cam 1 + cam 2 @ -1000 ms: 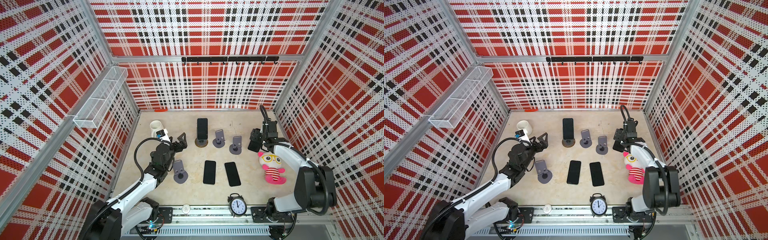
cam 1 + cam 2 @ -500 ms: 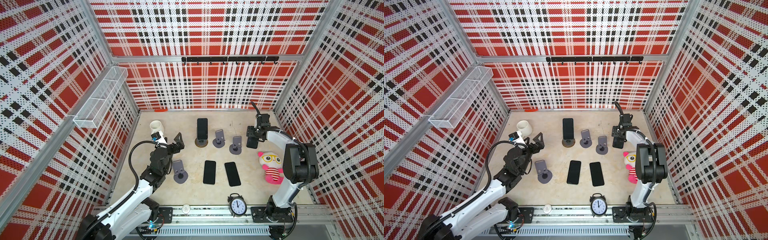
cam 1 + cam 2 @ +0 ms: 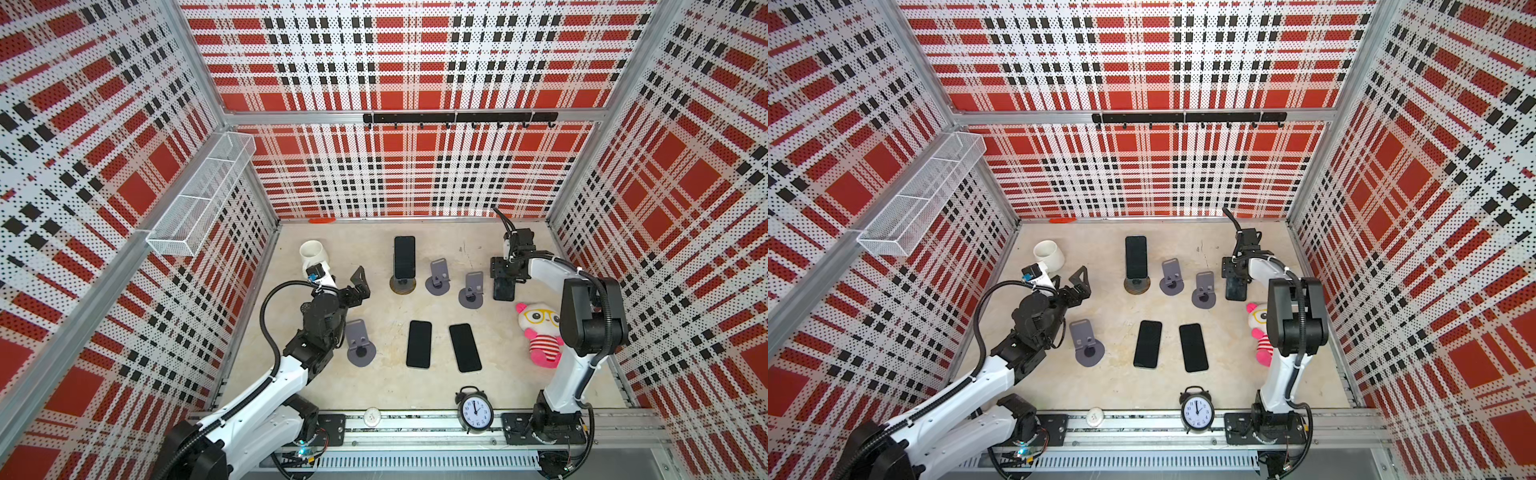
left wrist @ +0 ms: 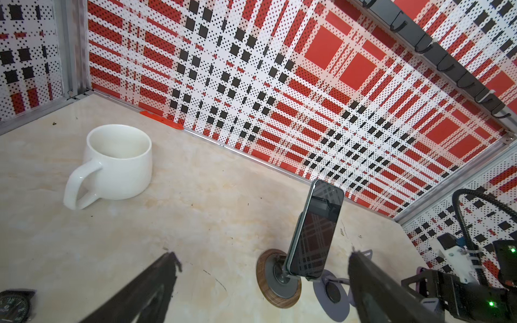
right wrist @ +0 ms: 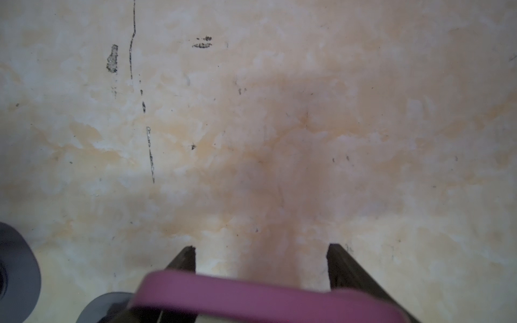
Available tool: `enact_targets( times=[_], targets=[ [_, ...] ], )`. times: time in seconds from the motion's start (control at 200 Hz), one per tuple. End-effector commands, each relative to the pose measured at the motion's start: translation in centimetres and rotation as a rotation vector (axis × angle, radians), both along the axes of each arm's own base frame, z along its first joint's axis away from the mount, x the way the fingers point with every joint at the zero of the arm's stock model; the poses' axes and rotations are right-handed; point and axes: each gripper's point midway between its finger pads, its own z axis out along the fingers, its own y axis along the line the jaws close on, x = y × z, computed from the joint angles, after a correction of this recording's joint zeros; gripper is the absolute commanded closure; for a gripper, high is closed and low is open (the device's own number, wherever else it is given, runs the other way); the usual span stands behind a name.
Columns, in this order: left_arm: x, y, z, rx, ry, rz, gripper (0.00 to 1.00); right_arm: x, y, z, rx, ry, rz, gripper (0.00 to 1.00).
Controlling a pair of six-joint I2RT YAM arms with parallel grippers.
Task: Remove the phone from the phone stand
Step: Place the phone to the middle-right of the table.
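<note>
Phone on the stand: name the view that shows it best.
Left wrist: the phone appears close up, screen and edge clear, on its stand. Both top views show it small from above. Right wrist misses it.

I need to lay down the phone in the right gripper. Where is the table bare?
Bare: behind the grey stands toward the back wall, and between the flat phones and the clock. Crowded: around the plush toy.
</note>
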Motion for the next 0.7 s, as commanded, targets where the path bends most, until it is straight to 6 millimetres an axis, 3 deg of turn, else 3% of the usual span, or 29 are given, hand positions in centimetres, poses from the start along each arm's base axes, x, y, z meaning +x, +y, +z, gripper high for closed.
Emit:
enact_targets(
  times=[0.0, 0.426, 0.696],
  targets=[
    [0.0, -0.1, 0.0, 0.015, -0.003, -0.004, 0.02, 0.4, -0.3, -0.8, -0.017, -0.01, 0.015, 0.29],
    [0.1, -0.6, -0.1, 0.008, -0.004, -0.027, 0.02, -0.4, -0.4, -2.5, -0.021, -0.005, 0.008, 0.24],
    [0.2, -0.8, -0.2, 0.006, -0.003, -0.037, 0.02, -0.1, -0.2, -2.5, -0.015, -0.014, 0.025, 0.21]
  ],
)
